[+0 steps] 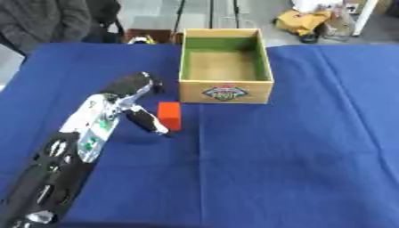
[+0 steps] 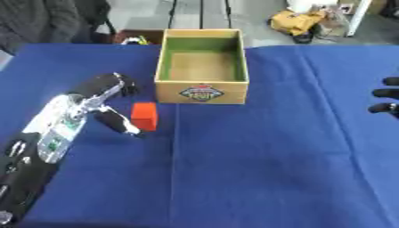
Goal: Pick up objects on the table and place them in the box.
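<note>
Left eye view: one red block [image 1: 170, 116] and one wooden box [image 1: 225, 66] on the blue tablecloth [image 1: 296, 147]. Left hand [image 1: 134, 95] comes in from the lower left. Its thumb [image 1: 148, 121] points down along the block's left side, tip at the block's near corner, touching or just beside it; can't tell which. The other fingers [image 1: 156, 84] curl beyond the block's far end, apart from it, so the block sits between thumb and fingers, not pinched. Box is just past the fingers, open top, green inner walls, nothing visible inside, logo on the near face. Nothing lies between block and box.

Right eye view: same layout. Right hand [image 2: 386, 101] shows only as dark fingertips at the right edge, well apart from block and box; can't tell whether they're spread or curled.
</note>
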Available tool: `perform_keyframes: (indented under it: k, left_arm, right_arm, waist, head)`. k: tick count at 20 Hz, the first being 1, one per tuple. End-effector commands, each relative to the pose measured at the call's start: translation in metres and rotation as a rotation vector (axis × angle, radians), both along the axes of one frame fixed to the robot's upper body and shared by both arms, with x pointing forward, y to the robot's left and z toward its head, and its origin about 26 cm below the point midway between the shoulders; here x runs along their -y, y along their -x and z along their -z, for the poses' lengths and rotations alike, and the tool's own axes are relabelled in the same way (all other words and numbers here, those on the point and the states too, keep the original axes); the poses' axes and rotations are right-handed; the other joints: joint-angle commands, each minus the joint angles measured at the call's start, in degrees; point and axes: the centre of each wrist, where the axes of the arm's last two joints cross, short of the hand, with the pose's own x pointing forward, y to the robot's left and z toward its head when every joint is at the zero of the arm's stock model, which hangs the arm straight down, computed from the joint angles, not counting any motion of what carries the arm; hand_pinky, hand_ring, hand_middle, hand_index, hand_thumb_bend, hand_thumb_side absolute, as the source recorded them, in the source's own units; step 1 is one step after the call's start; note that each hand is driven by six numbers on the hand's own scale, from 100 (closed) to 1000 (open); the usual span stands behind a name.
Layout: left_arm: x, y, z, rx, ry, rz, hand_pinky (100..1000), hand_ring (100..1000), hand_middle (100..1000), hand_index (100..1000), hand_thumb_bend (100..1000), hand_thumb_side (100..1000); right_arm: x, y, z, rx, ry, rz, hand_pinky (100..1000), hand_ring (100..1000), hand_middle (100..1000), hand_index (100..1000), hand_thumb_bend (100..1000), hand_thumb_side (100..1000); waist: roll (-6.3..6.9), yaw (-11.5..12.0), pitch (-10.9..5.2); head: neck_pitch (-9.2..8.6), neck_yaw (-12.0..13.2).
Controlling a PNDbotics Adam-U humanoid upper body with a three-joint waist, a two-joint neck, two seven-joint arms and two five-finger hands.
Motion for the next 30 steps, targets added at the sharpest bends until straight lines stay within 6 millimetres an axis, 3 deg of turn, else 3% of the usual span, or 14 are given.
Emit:
perform_keyframes:
  k: [1, 17, 21, 23, 24, 26, 30]
  left_arm:
    - [-0.002, -0.003, -0.002, -0.003, -0.001, 0.007, 643, 634, 587, 744, 899, 334]
    - [0.004, -0.013, 0.023, -0.026, 0.105, 0.004, 595, 555, 496, 653, 720, 284]
    - [0.003, -0.014, 0.028, -0.048, 0.121, 0.007, 548, 483, 418, 574, 659, 249]
    - [0.001, -0.015, 0.029, -0.047, 0.122, -0.003, 496, 417, 347, 508, 586, 218]
    - [0.0, -0.015, 0.028, -0.04, 0.125, -0.009, 448, 358, 287, 453, 548, 203]
    - [-0.002, -0.015, 0.024, -0.02, 0.128, -0.018, 425, 323, 246, 417, 528, 202]
    - [-0.005, -0.014, -0.007, 0.069, 0.121, -0.008, 432, 314, 234, 408, 526, 219]
  right_arm:
    - [0.002, 0.0, -0.011, 0.028, 0.021, -0.007, 538, 663, 659, 825, 100, 590]
    - [0.002, -0.001, -0.01, 0.025, 0.021, -0.011, 539, 663, 659, 825, 100, 590]
    - [0.002, -0.001, -0.01, 0.025, 0.02, -0.011, 539, 663, 659, 826, 100, 591]
    - [0.002, -0.001, -0.01, 0.024, 0.02, -0.01, 539, 663, 659, 826, 100, 591]
    - [0.002, 0.0, -0.01, 0.024, 0.02, -0.01, 539, 663, 659, 826, 100, 591]
    - [0.002, 0.0, -0.01, 0.024, 0.02, -0.009, 539, 663, 659, 826, 100, 591]
    - [0.003, 0.0, -0.009, 0.022, 0.022, -0.006, 539, 663, 659, 826, 100, 591]
  waist:
    - [-0.08, -0.15, -0.66]
    - [0.0, -0.32, -0.6]
    - [-0.04, -0.4, -0.62]
    - [-0.05, -0.43, -0.66]
    - [-0.05, -0.44, -0.69]
    - [-0.05, -0.45, -0.75]
    - [-0.02, -0.36, -0.9]
  head:
    - [-0.54, 0.17]
    - [-0.5, 0.19]
    - [-0.42, 0.16]
    - [-0.4, 0.17]
    - [-0.39, 0.13]
    - [-0.39, 0.04]
    - [-0.43, -0.22]
